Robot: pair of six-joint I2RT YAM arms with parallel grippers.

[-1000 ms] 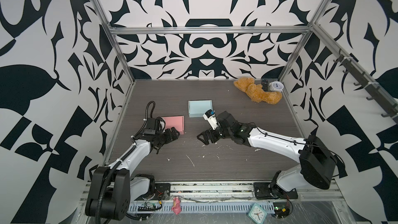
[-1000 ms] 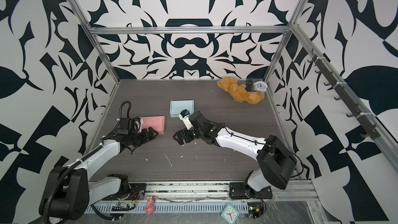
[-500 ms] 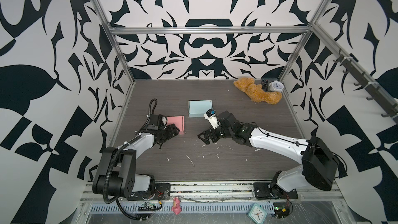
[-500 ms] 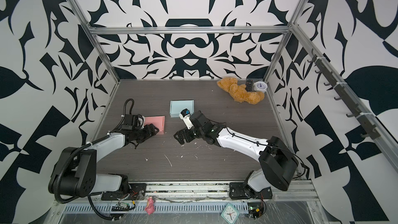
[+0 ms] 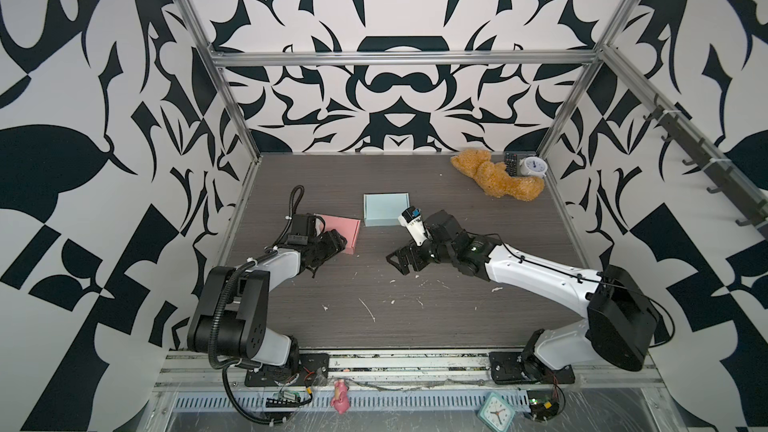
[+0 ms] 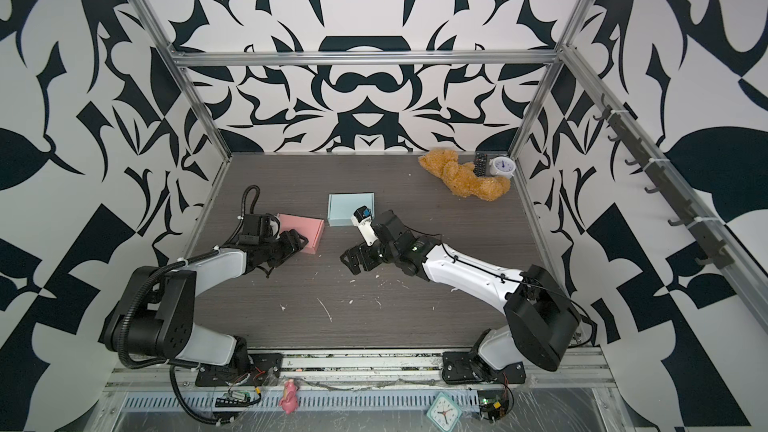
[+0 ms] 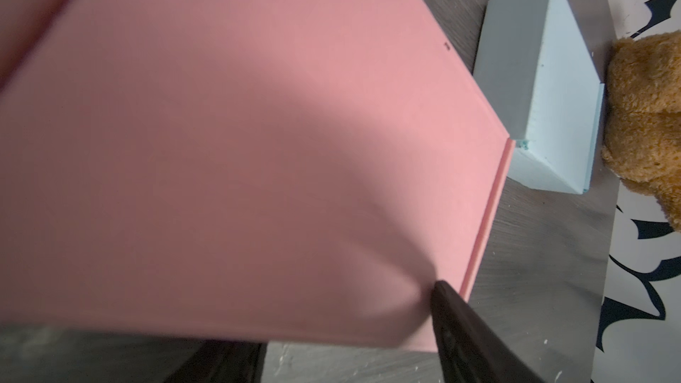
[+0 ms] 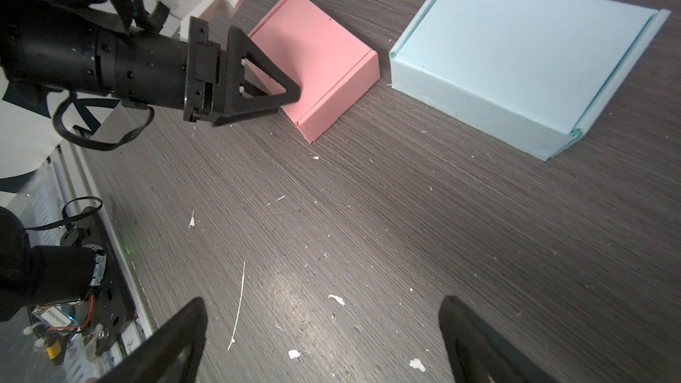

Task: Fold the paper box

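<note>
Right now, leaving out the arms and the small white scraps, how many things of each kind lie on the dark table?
Paper boxes: 2, the pink box and the light blue box
Plush bear: 1
Remote control: 1
Alarm clock: 1
Total: 5

Pink paper box [image 5: 341, 224], closed, lying flat, near closed blue box [image 5: 385, 209]
</note>
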